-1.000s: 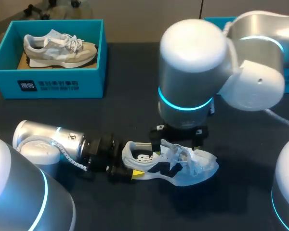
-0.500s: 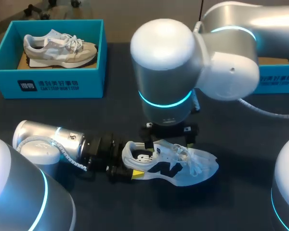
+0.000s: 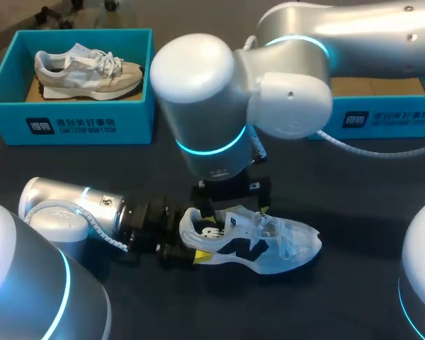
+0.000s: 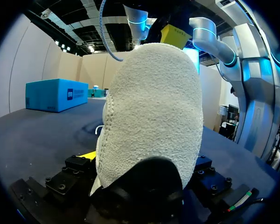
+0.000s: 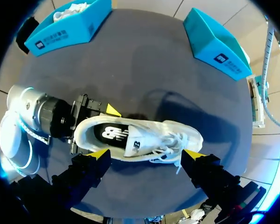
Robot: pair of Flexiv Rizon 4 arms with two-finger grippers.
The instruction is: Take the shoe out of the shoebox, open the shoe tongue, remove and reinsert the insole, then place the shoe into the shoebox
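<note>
Napped suede covers the shoe heel; table looks matt.

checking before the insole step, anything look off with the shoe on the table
Nothing damaged or spilled. The white shoe stands upright, heel clamped in the left gripper; only its laces lie loose and splayed.

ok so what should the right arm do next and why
Probably lower the right gripper toward the tongue, closing it partway: it hangs open above the shoe, touching nothing, while the left gripper holds the heel.
</note>
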